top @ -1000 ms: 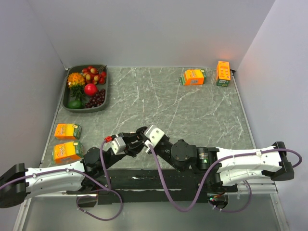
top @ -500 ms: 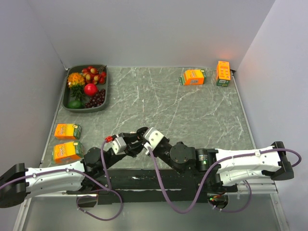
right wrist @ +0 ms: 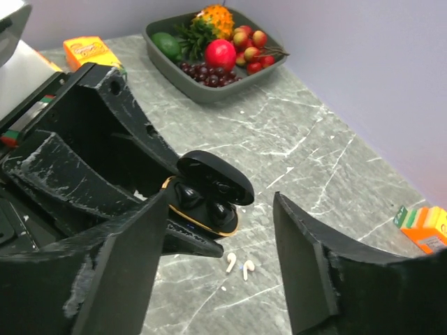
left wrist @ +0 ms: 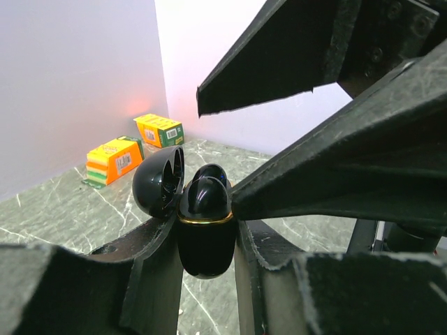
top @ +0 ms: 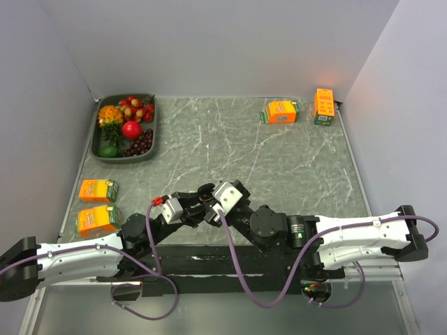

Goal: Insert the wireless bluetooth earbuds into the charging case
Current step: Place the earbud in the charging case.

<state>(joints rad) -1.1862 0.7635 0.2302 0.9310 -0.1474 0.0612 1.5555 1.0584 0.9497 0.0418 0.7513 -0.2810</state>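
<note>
Wireless bluetooth earbuds (right wrist: 231, 262): the white pair (right wrist: 246, 269) lies loose on the table (right wrist: 300, 139), two buds side by side. They are under the gap of the right jaws, just past the charging case and not touching it.

The black pair (right wrist: 188, 195) sits in the wells of the charging case (left wrist: 204, 234). One glossy bud top with a small blue glint shows above the gold rim in the left wrist view.

Left jaws: closed on the case, one finger (left wrist: 150, 279) against each side of its lower body. The case is upright between them, lid (left wrist: 159, 183) hinged open and tipped back to one side.

Right jaws: spread wide, holding nothing. They come in over the left jaws from the opposite side, with the open case in the gap between the two fingers. One finger tip (left wrist: 241, 194) meets the case rim on the side away from the lid. Contact looks likely, but I cannot tell for certain from this angle.

Top view: both jaws are bunched together near the front middle of the table, and the case's open lid shows between them.

Beyond the jaws:
- An orange carton (left wrist: 115, 159), with a second one (left wrist: 159, 129) behind it, by the back wall.
- Two more cartons (top: 97, 190) at the table's left edge.
- A grey tray (right wrist: 199, 94) of fruit in the far left corner, well apart from both jaws.
</note>
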